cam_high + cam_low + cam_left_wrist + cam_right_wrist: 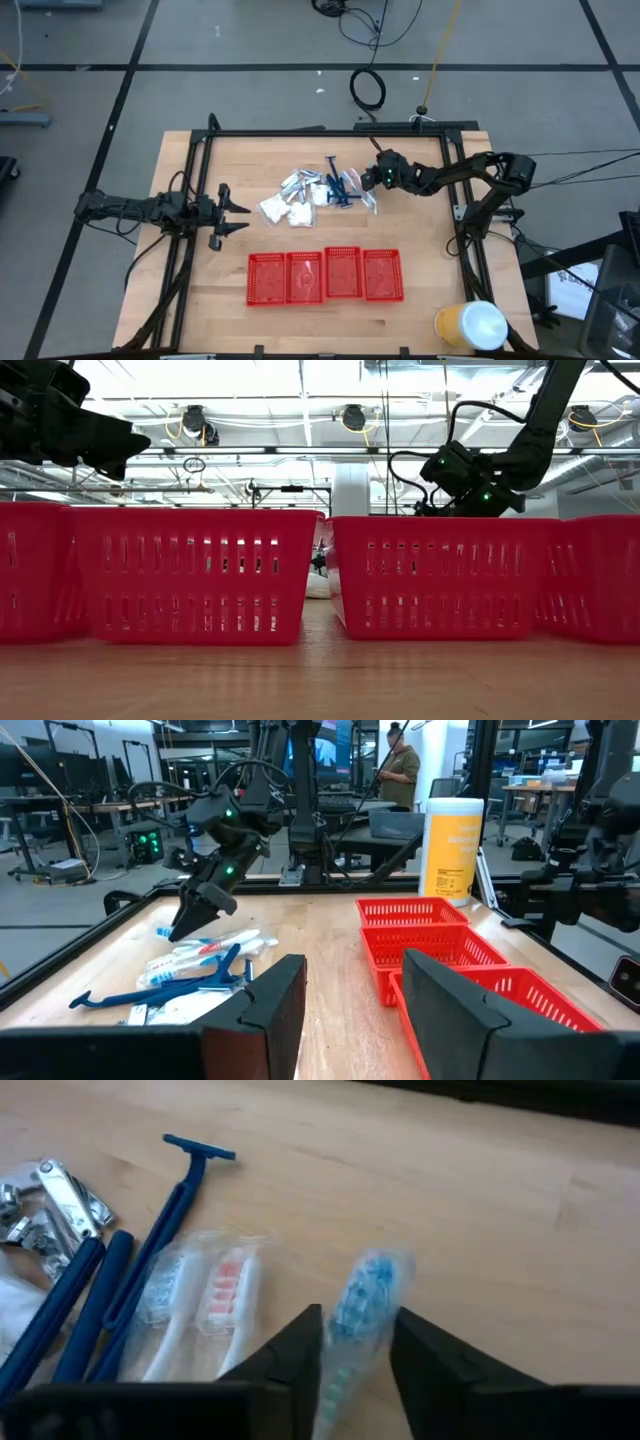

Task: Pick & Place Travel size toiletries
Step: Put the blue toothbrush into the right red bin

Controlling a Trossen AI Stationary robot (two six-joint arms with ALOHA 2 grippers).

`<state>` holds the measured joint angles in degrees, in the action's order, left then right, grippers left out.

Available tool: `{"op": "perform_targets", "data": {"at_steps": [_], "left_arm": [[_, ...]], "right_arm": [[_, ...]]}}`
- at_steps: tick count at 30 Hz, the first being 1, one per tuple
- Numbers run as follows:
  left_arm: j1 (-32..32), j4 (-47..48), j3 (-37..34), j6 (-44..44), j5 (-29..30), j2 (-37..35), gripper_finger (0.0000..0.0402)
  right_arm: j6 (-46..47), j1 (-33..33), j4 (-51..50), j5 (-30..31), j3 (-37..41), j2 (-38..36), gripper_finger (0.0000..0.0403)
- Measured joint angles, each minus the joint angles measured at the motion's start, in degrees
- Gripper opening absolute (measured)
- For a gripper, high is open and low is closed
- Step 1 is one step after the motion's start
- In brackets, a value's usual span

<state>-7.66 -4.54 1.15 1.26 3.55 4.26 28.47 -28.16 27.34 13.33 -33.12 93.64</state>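
The toiletries lie in a pile at the table's far middle: white packets (275, 208), metal nail clippers, dark blue sticks (335, 185) and clear-wrapped brushes (352, 192). In the right wrist view, the blue sticks (185, 1190), the clippers (60, 1200) and two wrapped brushes (195, 1295) lie flat on the wood. My right gripper (368, 183) (355, 1325) is at the pile's right edge, shut on a third wrapped brush with blue bristles (365, 1295). My left gripper (238, 213) (350, 980) is open and empty, left of the pile. My right gripper pinches the clear-wrapped brush between its two fingers, on the wrapper's sides just behind the bristle head (352, 1342). The fingers slant down from the table's right side and lie along the brush. The head sticks out beyond the fingertips. I cannot tell whether it is clear of the table.
Several red mesh baskets (325, 275) stand in a row near the table's front edge and fill the low view (190, 575). A yellow bottle with a white cap (470, 325) stands at the front right corner. A black frame (330, 132) borders the table. A person (400, 765) stands beyond the table.
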Motion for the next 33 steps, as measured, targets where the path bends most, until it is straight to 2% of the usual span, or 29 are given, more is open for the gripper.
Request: {"op": "perform_targets", "data": {"at_steps": [6, 16, 20, 28, 30, 33], "left_arm": [[0.0, 0.0, 0.0, 0.0, 0.0, 0.0, 0.0166], [0.0, 0.0, 0.0, 0.0, 0.0, 0.0, 0.0166], [0.0, 0.0, 0.0, 0.0, 0.0, 0.0, 0.0166], [0.0, 0.0, 0.0, 0.0, 0.0, 0.0, 0.0166], [0.0, 0.0, 0.0, 0.0, 0.0, 0.0, 0.0166], [0.0, 0.0, 0.0, 0.0, 0.0, 0.0, 0.0166]], "right_arm": [[-4.3, 0.1, 2.9, 0.0, 0.0, -2.8, 0.0043], [-9.9, 1.3, 9.4, -2.5, 0.0, -8.5, 0.0049], [-8.2, 2.4, 10.0, -8.5, 0.0, -11.1, 0.0047], [3.3, 9.5, 9.5, -27.8, 0.0, -20.7, 0.0046], [6.2, 13.2, 8.8, -30.1, 0.0, -23.0, 0.0046], [9.2, 19.8, 5.5, -29.8, 0.0, -25.8, 0.0046]]}}
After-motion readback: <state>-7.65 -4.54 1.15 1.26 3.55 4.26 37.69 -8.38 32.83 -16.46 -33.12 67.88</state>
